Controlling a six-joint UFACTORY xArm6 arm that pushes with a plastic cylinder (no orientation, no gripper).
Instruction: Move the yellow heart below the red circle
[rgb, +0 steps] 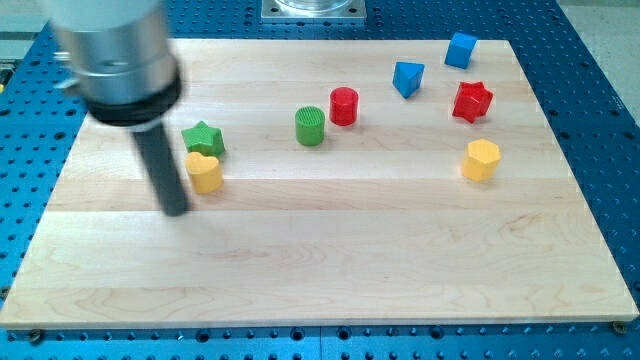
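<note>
Pale wooden board (330, 260) rests on blue perforated table (600, 90); grey metal mount (313, 8) at view's top.

I am working in what is looking like a robotics lab. A pale rectangular wooden board (330, 260) is lying flat on a blue metal bench (600, 60) drilled with a regular grid of small mounting holes, which is showing past every edge of the board. A grey metal mounting plate (313, 9) is sitting at the bench's far edge. Small coloured plastic test blocks, such as a red cylinder (343, 105) and a blue cube (460, 49), are lying scattered on the board. My own grey metal housing (115, 50) is hanging over the bench's far left corner.
</note>
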